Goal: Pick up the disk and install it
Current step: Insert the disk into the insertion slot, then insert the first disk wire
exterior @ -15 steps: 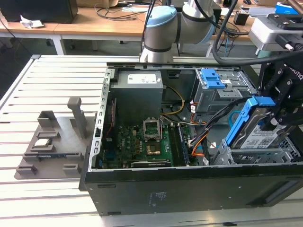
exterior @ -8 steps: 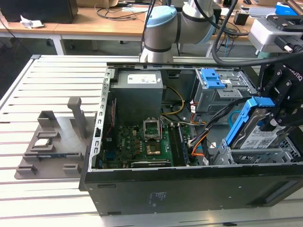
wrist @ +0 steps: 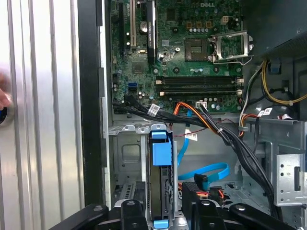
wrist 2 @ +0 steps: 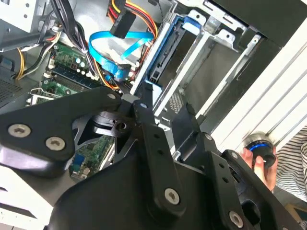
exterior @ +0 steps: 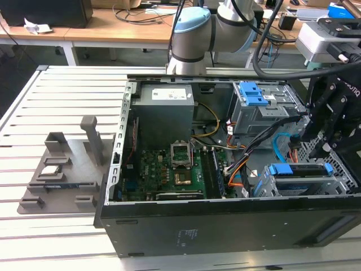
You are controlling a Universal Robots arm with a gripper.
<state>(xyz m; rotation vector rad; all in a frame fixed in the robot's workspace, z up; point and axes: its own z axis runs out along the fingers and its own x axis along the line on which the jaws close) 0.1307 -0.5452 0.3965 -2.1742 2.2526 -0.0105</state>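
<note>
In the exterior view, the open computer case [exterior: 186, 226] is lying on the slatted surface [exterior: 62, 96], with its motherboard [exterior: 169, 169] facing up. The disk [exterior: 302, 169] is sitting in the drive bay [exterior: 341, 186] at the case's near corner on the exterior view's right, its blue rail showing along the top. The black gripper [exterior: 322, 153] is hanging just above the end of the disk nearest the exterior view's right. A grey cage with a blue latch [exterior: 254, 96] is standing further back in the case.

In the second wrist view, the disk [wrist 2: 163, 57] is resting edge-on inside the metal bay [wrist 2: 216, 62], just beyond the gripper [wrist 2: 165, 108]. The gripper's fingers [wrist 2: 144, 115] are standing spread apart, one to each side of the disk's near end. A blue ribbon cable [wrist 2: 110, 45] is curling beside the bay, and a person's hand [wrist 2: 256, 155] is holding a small dark knob outside the case.

In the first wrist view, the disk [wrist: 160, 155] is showing slotted upright in the bay [wrist: 127, 153], directly ahead of the gripper [wrist: 165, 206]. The fingers [wrist: 130, 211] are flanking its near end with a slim gap on each side, so the gripper is looking released rather than clenched on it. The motherboard [wrist: 192, 62] is lying beyond the bay.
</note>
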